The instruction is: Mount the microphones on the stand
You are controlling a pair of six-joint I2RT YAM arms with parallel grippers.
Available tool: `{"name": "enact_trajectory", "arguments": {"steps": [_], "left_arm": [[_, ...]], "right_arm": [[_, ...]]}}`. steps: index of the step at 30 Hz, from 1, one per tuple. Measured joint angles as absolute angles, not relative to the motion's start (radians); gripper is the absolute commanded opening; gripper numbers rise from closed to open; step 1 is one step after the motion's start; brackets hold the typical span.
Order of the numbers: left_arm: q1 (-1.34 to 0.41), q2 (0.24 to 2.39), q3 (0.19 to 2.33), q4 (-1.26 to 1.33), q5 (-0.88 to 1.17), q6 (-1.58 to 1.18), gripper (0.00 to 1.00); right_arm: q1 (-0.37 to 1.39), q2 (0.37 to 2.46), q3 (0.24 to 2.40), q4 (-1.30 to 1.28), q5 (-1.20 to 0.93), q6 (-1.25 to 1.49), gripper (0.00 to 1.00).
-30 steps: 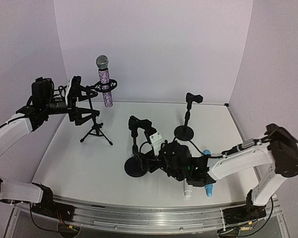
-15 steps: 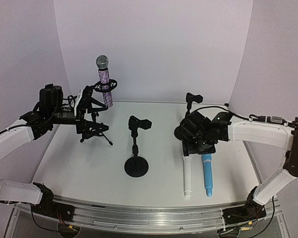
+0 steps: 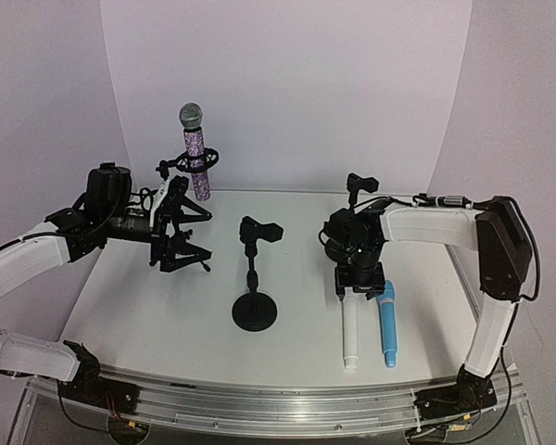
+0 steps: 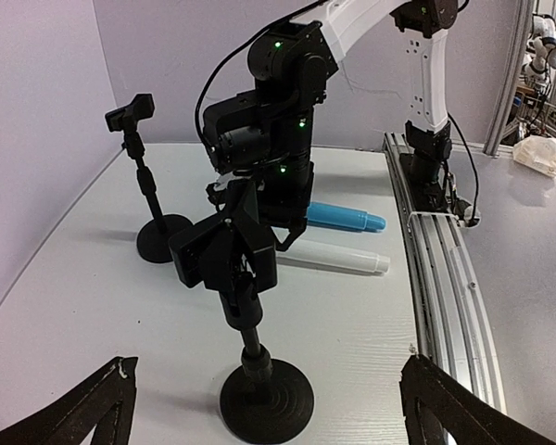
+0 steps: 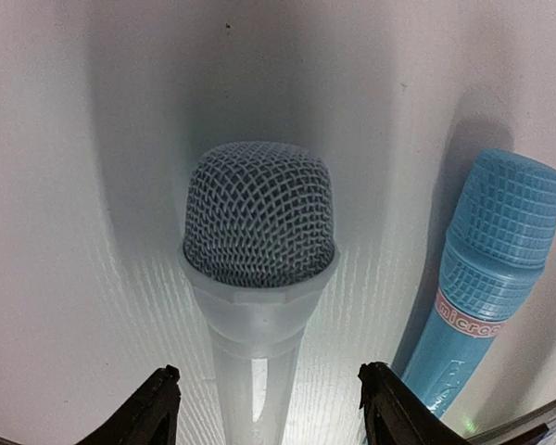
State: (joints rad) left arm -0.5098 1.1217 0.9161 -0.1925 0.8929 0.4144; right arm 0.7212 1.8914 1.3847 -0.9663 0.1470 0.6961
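The purple-glitter microphone (image 3: 195,153) stands upright in the tripod stand's ring (image 3: 209,159) at the back left. The white microphone (image 3: 350,334) and the light blue microphone (image 3: 386,324) lie side by side on the table at the front right. My right gripper (image 3: 360,284) points down over the white microphone's mesh head (image 5: 259,211), open, with its fingertips (image 5: 159,400) on either side of the body; the blue microphone (image 5: 486,269) lies to the right. My left gripper (image 3: 189,239) is open and empty in front of the tripod. The left wrist view looks at the middle stand (image 4: 232,255).
The middle stand (image 3: 254,311) has a round black base and an empty clip (image 3: 259,230). A second round-base stand with an empty clip (image 3: 360,184) stands behind my right arm; it also shows in the left wrist view (image 4: 144,176). Walls close off the back and sides.
My right arm has swung from beside the middle stand to the right and now hangs over the white microphone's head. My left gripper has dropped away from the purple microphone, toward the middle.
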Motion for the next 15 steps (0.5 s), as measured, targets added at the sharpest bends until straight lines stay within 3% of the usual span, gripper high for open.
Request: {"name": "enact_trajectory", "arguments": {"steps": [11, 15], "left_arm": [[-0.511, 1.153, 0.939, -0.192, 0.894, 0.418, 0.99], [-0.514, 1.169, 0.951, -0.191, 0.894, 0.417, 0.99]], "right_arm": [[0.705, 2.029, 1.403, -0.958, 0.089, 0.663, 0.39], [0.699, 2.046, 1.411, -0.949, 0.073, 0.656, 0.1]]}}
